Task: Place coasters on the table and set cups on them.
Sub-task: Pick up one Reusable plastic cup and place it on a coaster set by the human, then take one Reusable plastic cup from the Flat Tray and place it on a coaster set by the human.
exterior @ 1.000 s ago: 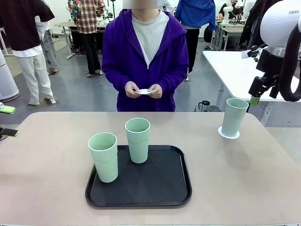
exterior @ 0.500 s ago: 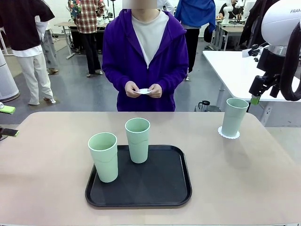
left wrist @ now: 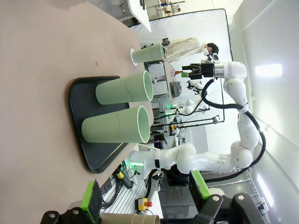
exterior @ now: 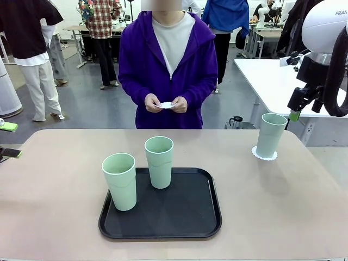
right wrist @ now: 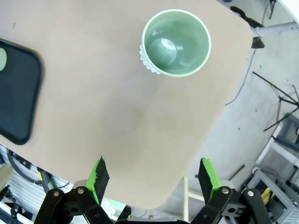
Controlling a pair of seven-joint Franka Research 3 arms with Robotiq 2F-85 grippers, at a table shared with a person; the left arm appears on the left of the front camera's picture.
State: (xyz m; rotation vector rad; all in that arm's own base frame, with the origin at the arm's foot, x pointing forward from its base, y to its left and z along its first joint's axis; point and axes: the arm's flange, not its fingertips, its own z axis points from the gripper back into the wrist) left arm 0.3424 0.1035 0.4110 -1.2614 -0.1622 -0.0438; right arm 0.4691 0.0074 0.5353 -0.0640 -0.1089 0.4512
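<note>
Right gripper (right wrist: 153, 170) spread wide, empty, near pale mint-green plastic tumbler (right wrist: 175, 42) upright on white scalloped coaster (right wrist: 144, 58); other two tumblers (exterior: 159, 161) upright on black rounded tray (exterior: 201, 217), well apart leftward, probably nearer open, empty left gripper (left wrist: 145, 193).

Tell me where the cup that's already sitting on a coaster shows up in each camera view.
Front view: the cup stands at the right, mid-height, on its coaster.
Left wrist view: the cup is near the top centre, sideways in the picture.
Right wrist view: the cup is seen from above, at the top, right of centre.
Shared landmark: the black tray.
</note>
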